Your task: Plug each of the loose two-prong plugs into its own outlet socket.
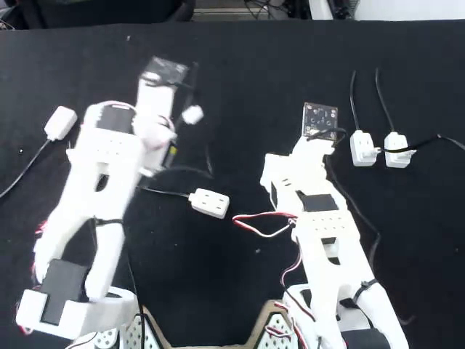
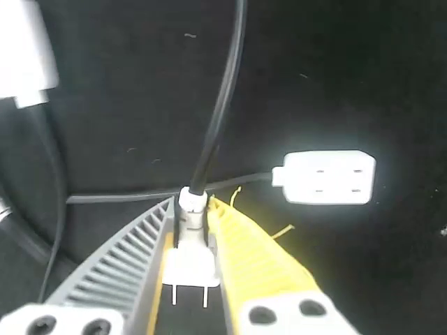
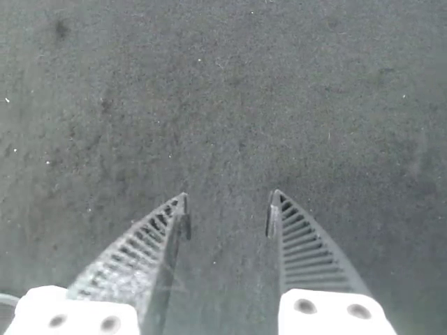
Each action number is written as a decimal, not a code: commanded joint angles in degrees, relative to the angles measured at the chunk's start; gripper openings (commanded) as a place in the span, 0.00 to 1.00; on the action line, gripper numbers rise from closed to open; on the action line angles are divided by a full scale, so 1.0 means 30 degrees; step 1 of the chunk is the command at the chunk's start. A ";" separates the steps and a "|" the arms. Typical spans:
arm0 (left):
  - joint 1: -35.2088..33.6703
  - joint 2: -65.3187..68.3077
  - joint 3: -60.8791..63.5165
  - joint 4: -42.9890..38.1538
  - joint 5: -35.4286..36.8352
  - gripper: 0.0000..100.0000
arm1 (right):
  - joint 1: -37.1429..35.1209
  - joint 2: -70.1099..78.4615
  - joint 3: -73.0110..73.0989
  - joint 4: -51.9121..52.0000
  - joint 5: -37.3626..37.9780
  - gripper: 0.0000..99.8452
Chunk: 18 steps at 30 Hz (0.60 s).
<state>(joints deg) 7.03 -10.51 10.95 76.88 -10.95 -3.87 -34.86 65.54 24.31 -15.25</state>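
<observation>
Small white two-prong plug [image 2: 188, 262], likely light, rigid: left pincer [image 2: 192, 209] is gripping its body; right pincer [image 3: 227, 209] is gaping empty.

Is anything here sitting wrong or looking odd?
The left gripper holds the white plug with its prongs pointing back into the gripper, cable end outward. That looks backwards for reaching the outlet socket lying on the table nearby.
</observation>
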 commanded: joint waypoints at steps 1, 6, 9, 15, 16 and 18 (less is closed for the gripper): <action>0.1861 -0.0527 0.2183 -0.3692 0.0264 0.03 | 0.1436 -0.0132 -0.0571 -0.0352 -0.0674 0.17; 0.3267 -0.0527 0.4908 -0.6330 0.0322 0.03 | 0.1846 -0.0132 -0.0659 -0.0352 -0.1729 0.17; 0.4176 -0.0527 0.5875 -0.6505 0.0322 0.03 | 0.1875 -0.0132 -0.0689 -0.0352 -0.1729 0.17; 0.5758 -0.0498 0.6755 -0.6593 0.2051 0.03 | 0.1758 -0.0132 -0.0689 -0.0352 -0.1729 0.17; 0.6051 -0.0498 0.6755 -0.6740 0.2315 0.03 | 0.1758 -0.0132 -0.0689 -0.0352 -0.1729 0.17; 0.6637 -0.0469 0.6784 -0.7004 0.2725 0.03 | 0.1758 -0.0132 -0.0689 -0.0352 -0.1729 0.17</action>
<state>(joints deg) 23.38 -10.51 31.96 57.45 -5.85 0.62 -34.86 65.54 24.31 -19.91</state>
